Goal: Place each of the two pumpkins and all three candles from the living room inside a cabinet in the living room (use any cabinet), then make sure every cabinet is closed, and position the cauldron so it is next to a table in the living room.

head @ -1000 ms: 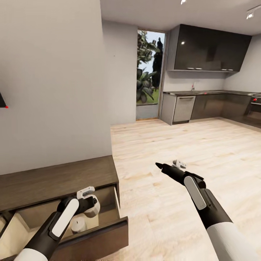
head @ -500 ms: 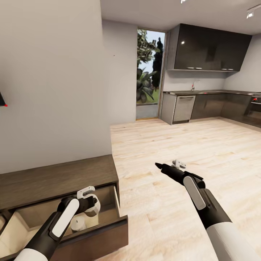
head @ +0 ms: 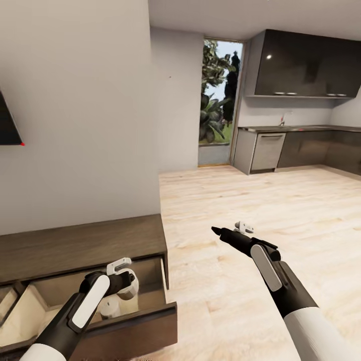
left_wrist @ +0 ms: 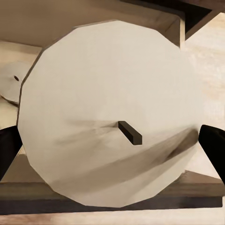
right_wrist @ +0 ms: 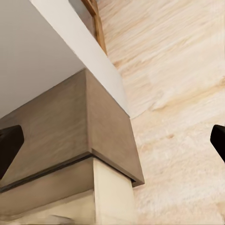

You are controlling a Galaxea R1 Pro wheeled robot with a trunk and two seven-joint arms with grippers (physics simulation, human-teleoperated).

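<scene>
A pale candle (head: 109, 309) is held up over the open drawer (head: 143, 321) of the dark-brown cabinet (head: 85, 245). My left gripper (head: 117, 295) holds it above that drawer. In the left wrist view the candle's round top and wick (left_wrist: 130, 132) lie between the two black fingertips (left_wrist: 8, 149), which press against its sides, so the gripper is shut on it. A second candle (left_wrist: 8, 89) lies in the drawer. My right gripper (head: 223, 233) hovers open over the wooden floor, right of the cabinet's end (right_wrist: 110, 136). The pumpkins, cauldron and table are out of view.
A grey wall (head: 75, 125) rises behind the cabinet, with a dark screen corner (head: 7, 128) at the far left. Light wood floor (head: 260, 200) runs back to a kitchen with grey cupboards (head: 306, 62) and a glazed opening (head: 218, 95).
The whole picture has shifted to the right, so the camera has turned left. Both arms, the candle and the open drawer hold the same places.
</scene>
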